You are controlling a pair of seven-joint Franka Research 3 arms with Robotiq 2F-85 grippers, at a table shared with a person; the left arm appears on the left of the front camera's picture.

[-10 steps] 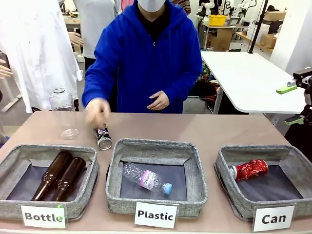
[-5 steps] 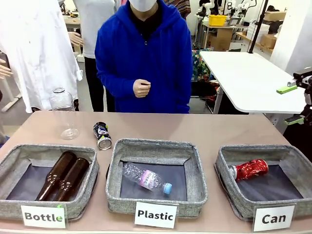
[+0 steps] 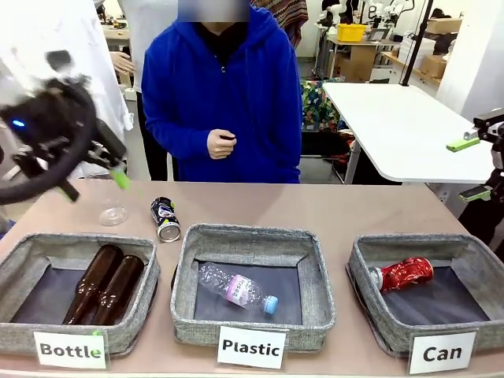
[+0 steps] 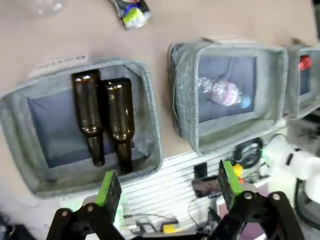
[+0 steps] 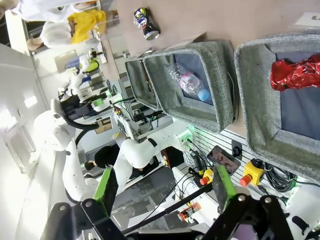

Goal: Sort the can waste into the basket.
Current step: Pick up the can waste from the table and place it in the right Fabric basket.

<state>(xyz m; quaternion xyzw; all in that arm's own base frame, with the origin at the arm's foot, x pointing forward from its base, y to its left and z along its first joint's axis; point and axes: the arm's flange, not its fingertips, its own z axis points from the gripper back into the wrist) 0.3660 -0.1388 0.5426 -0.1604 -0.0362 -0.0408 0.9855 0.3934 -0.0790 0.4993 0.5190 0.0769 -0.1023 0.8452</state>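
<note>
Lying sideways on the table (image 3: 315, 209), just behind the gap between Bottle basket (image 3: 79, 240) and Plastic basket (image 3: 244, 232): dark can (image 3: 165, 219). Looks light, thin-walled, slick; pinch gently across mid-body. Red can (image 3: 402, 274) sits in the Can basket (image 3: 409, 241). Left gripper (image 4: 167, 184), right gripper (image 5: 165, 184): spread wide, empty.

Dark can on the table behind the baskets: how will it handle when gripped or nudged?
The dark can lies on its side on the table, so a sideways nudge will probably roll it. It looks small and thin-walled, so it is likely light and would crush under a firm squeeze.
</note>
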